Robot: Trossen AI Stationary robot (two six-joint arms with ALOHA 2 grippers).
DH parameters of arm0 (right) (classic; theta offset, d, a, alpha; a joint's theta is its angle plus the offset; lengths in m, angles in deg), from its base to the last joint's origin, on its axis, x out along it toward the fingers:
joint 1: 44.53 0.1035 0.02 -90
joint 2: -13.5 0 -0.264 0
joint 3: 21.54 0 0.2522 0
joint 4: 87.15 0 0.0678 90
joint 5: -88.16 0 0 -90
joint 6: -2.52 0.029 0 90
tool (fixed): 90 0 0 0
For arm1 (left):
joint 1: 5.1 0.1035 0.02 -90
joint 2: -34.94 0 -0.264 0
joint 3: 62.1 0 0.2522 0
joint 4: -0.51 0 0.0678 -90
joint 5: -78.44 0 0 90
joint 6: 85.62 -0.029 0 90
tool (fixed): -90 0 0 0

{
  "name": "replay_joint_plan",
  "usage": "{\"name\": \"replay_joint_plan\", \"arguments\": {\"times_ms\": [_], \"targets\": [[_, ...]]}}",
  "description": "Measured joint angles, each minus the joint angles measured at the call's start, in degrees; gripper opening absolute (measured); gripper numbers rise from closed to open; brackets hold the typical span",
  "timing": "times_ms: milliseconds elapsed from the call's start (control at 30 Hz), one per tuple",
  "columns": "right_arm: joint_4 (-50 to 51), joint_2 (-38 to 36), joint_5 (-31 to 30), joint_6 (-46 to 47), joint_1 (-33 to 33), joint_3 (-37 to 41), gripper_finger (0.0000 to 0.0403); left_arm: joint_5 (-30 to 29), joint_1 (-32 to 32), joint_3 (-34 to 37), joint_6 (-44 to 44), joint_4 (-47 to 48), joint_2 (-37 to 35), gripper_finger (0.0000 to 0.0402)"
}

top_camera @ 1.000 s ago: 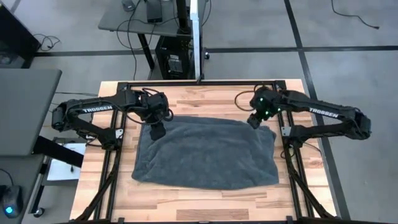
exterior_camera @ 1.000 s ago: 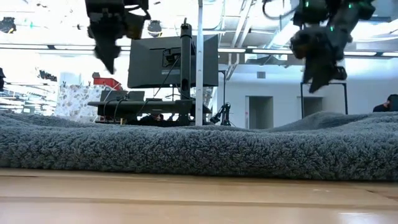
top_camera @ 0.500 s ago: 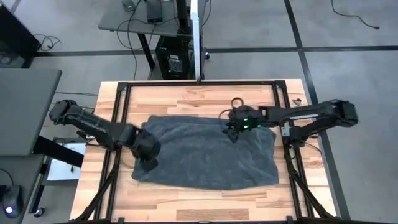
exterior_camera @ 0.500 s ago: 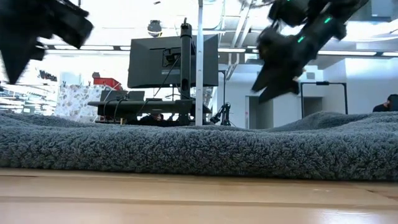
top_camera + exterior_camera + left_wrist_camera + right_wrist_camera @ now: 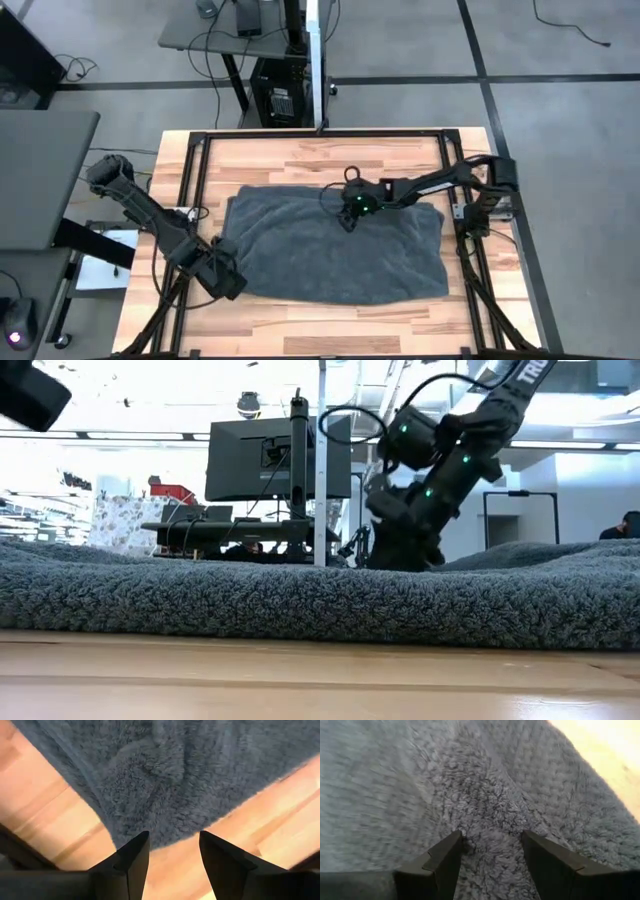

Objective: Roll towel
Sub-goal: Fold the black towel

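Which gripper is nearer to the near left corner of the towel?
Left. The left gripper hovers open at that towel corner; the right gripper is over the far middle.

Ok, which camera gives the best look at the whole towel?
The high view: the towel shows whole, lying flat on the table. The low view shows only its near edge. The left wrist view shows one corner, the right wrist view just pile around the right end effector.

Pretty even overhead light on the desk (image 5: 330,155) from above, soft shadows only, low view blown out by bright ceiling strips, near desk edge out of focus, left gripper (image 5: 30,395) smeared with motion blur, right wrist shot of towel (image 5: 485,795) soft, overexposed in one corner
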Motion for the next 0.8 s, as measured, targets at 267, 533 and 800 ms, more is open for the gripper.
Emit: {"name": "replay_joint_plan", "arguments": {"times_ms": [267,533,800], "targets": [[7.9,-2.2,0.1,-2.3,-8.3,-0.1,0.0198,0.4,-5.7,4.7,7.8,-11.8,5.7,0.0157],[4.4,-8.9,4.0,-3.0,-9.8,0.1,0.0198,-3.6,-6.5,1.7,11.4,-7.9,3.8,0.0157],[-2.1,-3.6,4.4,-3.0,-2.9,-12.3,0.0198,-19.8,0.9,0.1,18.6,10.4,-2.2,0.0157]]}}
